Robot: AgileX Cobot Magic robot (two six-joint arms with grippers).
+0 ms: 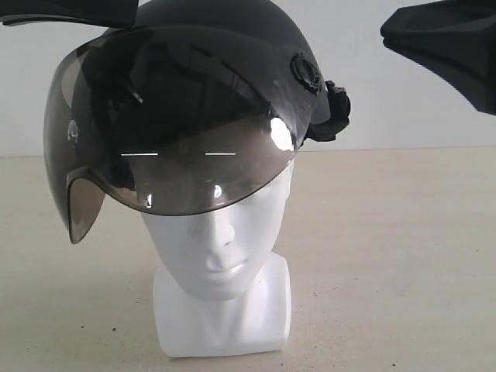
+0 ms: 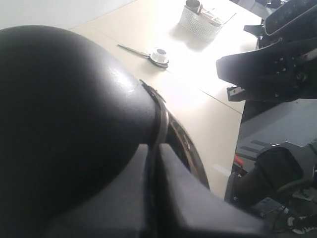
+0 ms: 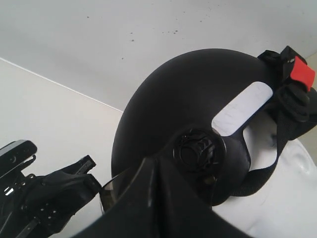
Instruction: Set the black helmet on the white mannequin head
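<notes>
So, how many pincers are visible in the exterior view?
2. The left pincer is at the top left, over the black helmet; the right pincer is at the top right, clear of it. Both are partly cropped.

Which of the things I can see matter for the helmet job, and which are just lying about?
For the job:
black helmet
white mannequin head

Lying about:
white mesh basket
small round item with a thin handle
Both sit on the table, apart from the helmet.
</notes>
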